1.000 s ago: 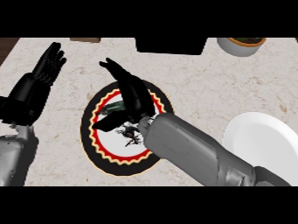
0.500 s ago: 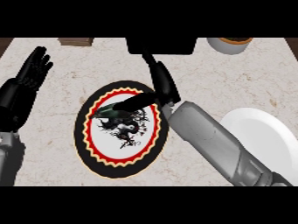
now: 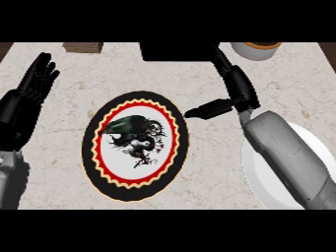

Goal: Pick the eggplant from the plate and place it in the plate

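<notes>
We see the eggplant lying dark and glossy on the patterned plate at the centre of the frame, on the upper left of its white middle, where it blends with the plate's black drawing. The white plate sits at the lower right, partly hidden under our right forearm, with nothing visible on its bare part. Our right robot hand stands above and right of the patterned plate, fingers straight and thumb out, grasping nothing, clear of the eggplant. Our left robot hand rests released at the left edge, fingers up, over the marble table
</notes>
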Action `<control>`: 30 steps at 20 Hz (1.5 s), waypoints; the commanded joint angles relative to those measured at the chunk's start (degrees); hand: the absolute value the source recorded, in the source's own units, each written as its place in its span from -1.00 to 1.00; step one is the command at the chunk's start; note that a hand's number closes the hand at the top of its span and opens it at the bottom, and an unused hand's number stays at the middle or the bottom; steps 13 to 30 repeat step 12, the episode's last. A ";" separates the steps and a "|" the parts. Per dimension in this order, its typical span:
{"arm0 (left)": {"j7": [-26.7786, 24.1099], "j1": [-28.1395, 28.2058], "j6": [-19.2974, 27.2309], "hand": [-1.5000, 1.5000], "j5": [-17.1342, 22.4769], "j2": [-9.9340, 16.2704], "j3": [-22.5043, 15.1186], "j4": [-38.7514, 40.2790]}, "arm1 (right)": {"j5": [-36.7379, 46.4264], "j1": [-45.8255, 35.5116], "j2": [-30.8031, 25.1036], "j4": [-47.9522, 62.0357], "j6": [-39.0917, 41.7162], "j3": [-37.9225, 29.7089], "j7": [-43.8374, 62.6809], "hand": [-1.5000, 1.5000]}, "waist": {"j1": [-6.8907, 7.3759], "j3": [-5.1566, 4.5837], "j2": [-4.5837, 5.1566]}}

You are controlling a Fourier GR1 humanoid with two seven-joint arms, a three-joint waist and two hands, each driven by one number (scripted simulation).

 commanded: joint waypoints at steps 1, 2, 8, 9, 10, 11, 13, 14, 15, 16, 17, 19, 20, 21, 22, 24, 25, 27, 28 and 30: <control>-5.78 0.89 -2.47 0.00 0.75 0.70 1.93 4.61 | -0.42 4.29 -3.70 3.03 7.88 -3.79 -8.11 -1.00 | -0.01 -0.01 0.21; 0.26 -4.24 0.86 0.00 -1.24 -0.72 0.09 3.70 | 0.09 3.16 -5.93 2.39 8.80 -4.96 -6.20 -1.00 | -0.28 0.00 0.11; 3.92 -1.21 0.51 0.00 -1.33 -1.39 -0.19 -2.33 | 3.50 5.08 -6.64 2.29 13.44 -9.45 -5.95 -1.00 | 0.03 -0.01 -0.04; 1.34 -4.30 -1.74 0.00 0.51 0.64 2.43 3.53 | 2.62 3.73 -9.56 4.97 16.85 -10.94 -8.17 -1.00 | -0.04 -0.01 0.07; 1.87 -0.07 -2.49 0.00 0.59 0.97 1.97 -1.18 | 3.05 4.72 -10.71 6.34 17.75 -11.80 -11.28 -1.00 | 0.24 0.00 0.03; -0.77 -3.05 -0.95 0.00 -1.54 -0.60 1.14 3.14 | 5.07 4.90 -8.90 7.60 16.83 -12.03 -12.61 -1.00 | 0.05 -0.01 0.09; -2.16 0.23 -2.02 0.00 -0.25 -0.34 2.01 1.77 | 4.85 3.96 -11.55 6.10 16.38 -12.94 -10.64 -1.00 | 0.10 -0.02 0.04; -2.16 0.23 -2.02 0.00 -0.25 -0.34 2.01 1.77 | 4.85 3.96 -11.55 6.10 16.38 -12.94 -10.64 -1.00 | 0.10 -0.02 0.04; -2.16 0.23 -2.02 0.00 -0.25 -0.34 2.01 1.77 | 4.85 3.96 -11.55 6.10 16.38 -12.94 -10.64 -1.00 | 0.10 -0.02 0.04; -2.16 0.23 -2.02 0.00 -0.25 -0.34 2.01 1.77 | 4.85 3.96 -11.55 6.10 16.38 -12.94 -10.64 -1.00 | 0.10 -0.02 0.04; -2.16 0.23 -2.02 0.00 -0.25 -0.34 2.01 1.77 | 4.85 3.96 -11.55 6.10 16.38 -12.94 -10.64 -1.00 | 0.10 -0.02 0.04; -2.16 0.23 -2.02 0.00 -0.25 -0.34 2.01 1.77 | 4.85 3.96 -11.55 6.10 16.38 -12.94 -10.64 -1.00 | 0.10 -0.02 0.04; -2.16 0.23 -2.02 0.00 -0.25 -0.34 2.01 1.77 | 4.85 3.96 -11.55 6.10 16.38 -12.94 -10.64 -1.00 | 0.10 -0.02 0.04; -2.16 0.23 -2.02 0.00 -0.25 -0.34 2.01 1.77 | 4.85 3.96 -11.55 6.10 16.38 -12.94 -10.64 -1.00 | 0.10 -0.02 0.04; -2.16 0.23 -2.02 0.00 -0.25 -0.34 2.01 1.77 | 4.85 3.96 -11.55 6.10 16.38 -12.94 -10.64 -1.00 | 0.10 -0.02 0.04; -2.16 0.23 -2.02 0.00 -0.25 -0.34 2.01 1.77 | 4.85 3.96 -11.55 6.10 16.38 -12.94 -10.64 -1.00 | 0.10 -0.02 0.04; -2.16 0.23 -2.02 0.00 -0.25 -0.34 2.01 1.77 | 4.85 3.96 -11.55 6.10 16.38 -12.94 -10.64 -1.00 | 0.10 -0.02 0.04; -2.16 0.23 -2.02 0.00 -0.25 -0.34 2.01 1.77 | 4.85 3.96 -11.55 6.10 16.38 -12.94 -10.64 -1.00 | 0.10 -0.02 0.04; -2.16 0.23 -2.02 0.00 -0.25 -0.34 2.01 1.77 | 4.85 3.96 -11.55 6.10 16.38 -12.94 -10.64 -1.00 | 0.10 -0.02 0.04; -2.16 0.23 -2.02 0.00 -0.25 -0.34 2.01 1.77 | 4.85 3.96 -11.55 6.10 16.38 -12.94 -10.64 -1.00 | 0.10 -0.02 0.04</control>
